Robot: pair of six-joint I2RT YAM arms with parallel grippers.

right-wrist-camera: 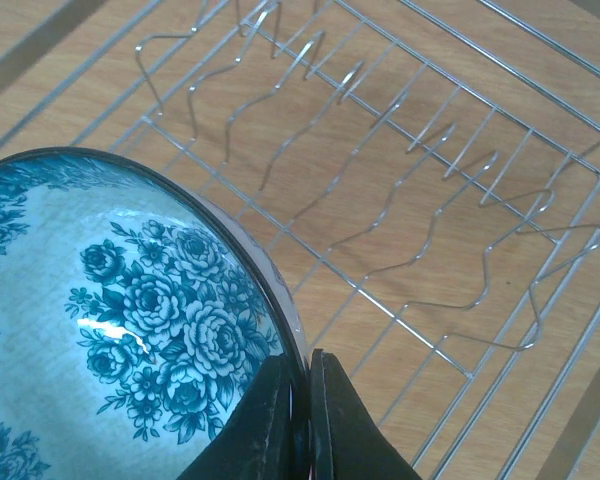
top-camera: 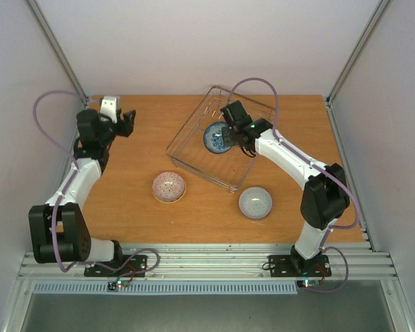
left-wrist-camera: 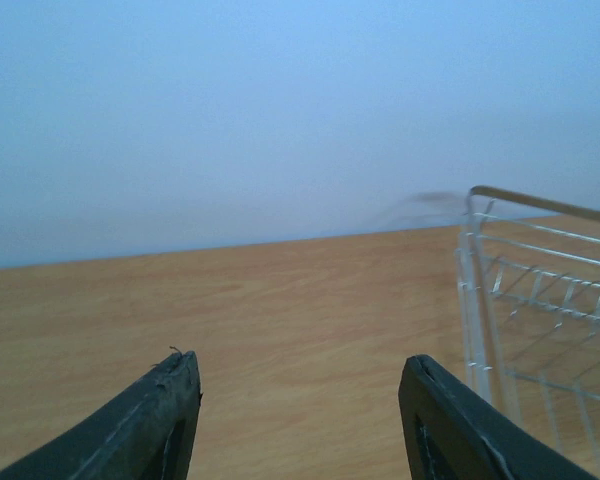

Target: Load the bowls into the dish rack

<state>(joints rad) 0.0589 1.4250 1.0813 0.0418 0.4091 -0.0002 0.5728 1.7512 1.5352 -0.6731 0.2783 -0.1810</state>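
Wooden table, grey walls close on three sides.

Top view: dish rack sits far centre, skewed. Right gripper holds blue bowl over its floor. Pink bowl and grey bowl lie on open table, well apart.

Left wrist: left gripper parted, empty, rack wall near.

Right wrist: fingers clenched on bowl rim.

Judgement: glazed ceramic, stiff, slippery, chippable on wire. Rim pinch is thin, so lower gently.

The blue-rose bowl was pale white inside, with dark blue flowers and a dark rim. The pink bowl had tiny dots and a tan edge. The grey bowl was pale. The dish rack was shiny silver wire. The table was orange-brown wood.
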